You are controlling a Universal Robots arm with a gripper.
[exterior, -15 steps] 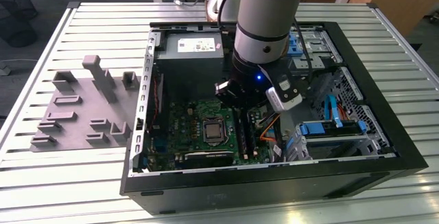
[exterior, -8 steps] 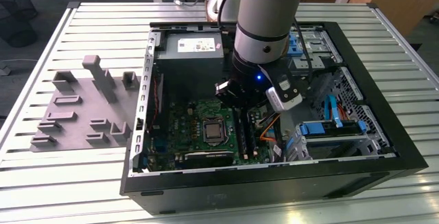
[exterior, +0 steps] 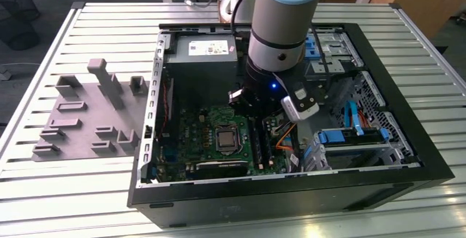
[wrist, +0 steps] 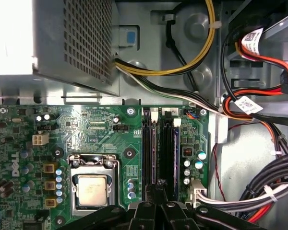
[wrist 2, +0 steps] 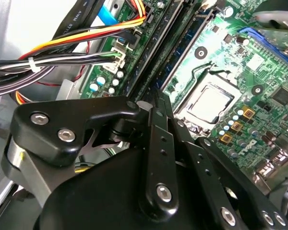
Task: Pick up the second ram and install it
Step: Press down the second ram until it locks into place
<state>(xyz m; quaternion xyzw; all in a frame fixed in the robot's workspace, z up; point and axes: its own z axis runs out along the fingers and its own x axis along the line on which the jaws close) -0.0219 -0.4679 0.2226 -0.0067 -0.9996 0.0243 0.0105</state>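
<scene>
The second ram [wrist 2: 185, 45] lies along the memory slot nearer the processor socket [wrist: 92, 189], one of two long dark strips you can count side by side in both wrist views [wrist: 150, 153]. The gripper [wrist: 158, 189] sits over their end; it is clenched. The exterior view adds one arm [exterior: 280, 30] reaching into the open computer case [exterior: 429, 167], and one grey fixture [exterior: 87, 112] beside the case
</scene>
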